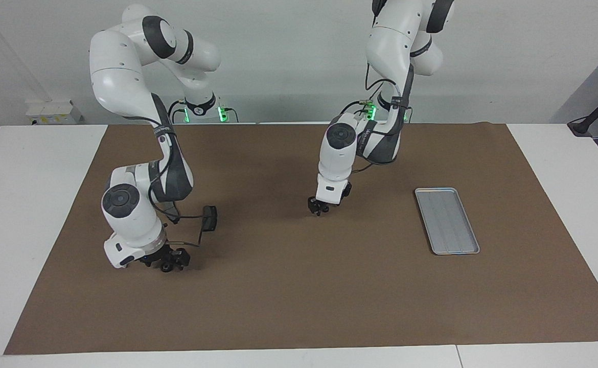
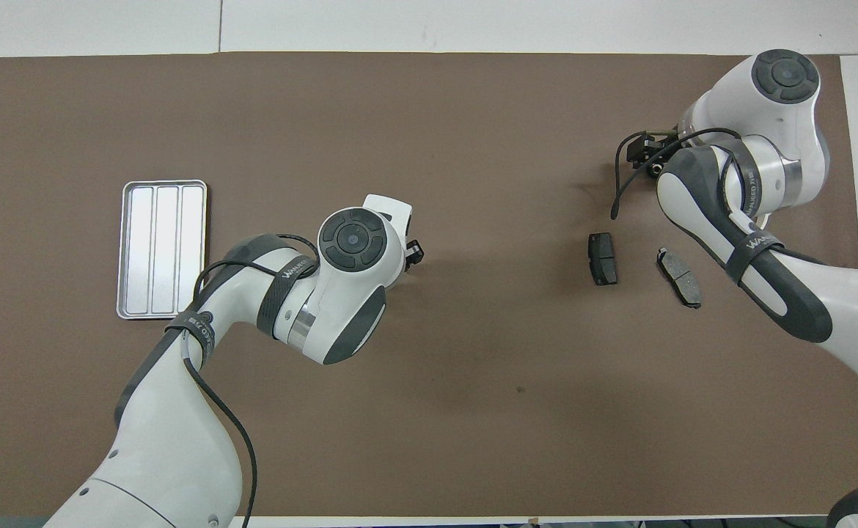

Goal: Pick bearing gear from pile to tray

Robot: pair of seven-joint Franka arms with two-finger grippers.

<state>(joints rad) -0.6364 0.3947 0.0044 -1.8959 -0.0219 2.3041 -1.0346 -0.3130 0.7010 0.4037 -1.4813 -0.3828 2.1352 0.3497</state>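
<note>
Over the middle of the brown paper mat, the left gripper hangs low on its bent arm; whether it is clenched or released cannot be told, nor whether it carries anything. Toward the right arm's end lie two dark grey flat brake pads, one just beside the other and apart from it. The flat rectangular silver metal tray, with raised rim and ribbed bottom, lies toward the left arm's end with nothing in it. Farther from the robots than the pads, the right gripper is down at the mat, released, its jaws spread either side of a tiny black round piece that lies on the mat, well apart from the tray.
</note>
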